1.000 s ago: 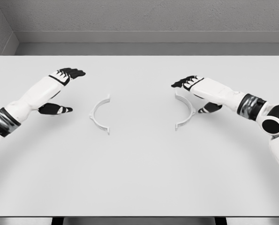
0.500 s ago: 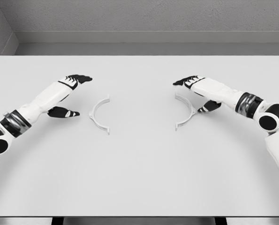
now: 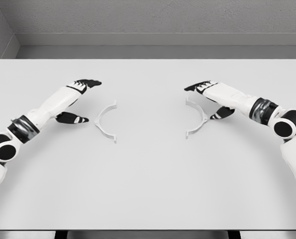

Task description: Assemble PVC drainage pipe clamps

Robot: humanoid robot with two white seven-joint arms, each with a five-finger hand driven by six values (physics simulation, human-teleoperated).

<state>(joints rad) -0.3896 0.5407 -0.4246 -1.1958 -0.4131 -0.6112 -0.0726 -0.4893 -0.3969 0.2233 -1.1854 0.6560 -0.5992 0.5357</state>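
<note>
Two white half-ring clamp pieces lie flat on the white table (image 3: 148, 189). The left clamp half (image 3: 104, 122) curves with its open side to the right; the right clamp half (image 3: 198, 117) opens toward the left. My left hand (image 3: 80, 99) hovers just left of the left piece, black fingers spread above and thumb below, holding nothing. My right hand (image 3: 210, 99) sits at the right piece's outer curve, fingers stretched over its top end and thumb behind it, open around it without a closed grasp.
The table's far edge stops short of a grey wall; its front edge runs along the bottom of the head view. A wide gap of bare tabletop separates the two clamp halves.
My left hand has moved right and slightly down, closer to the left clamp half, and the arm has stretched out. The right hand has barely shifted. Both clamp halves stay put.
</note>
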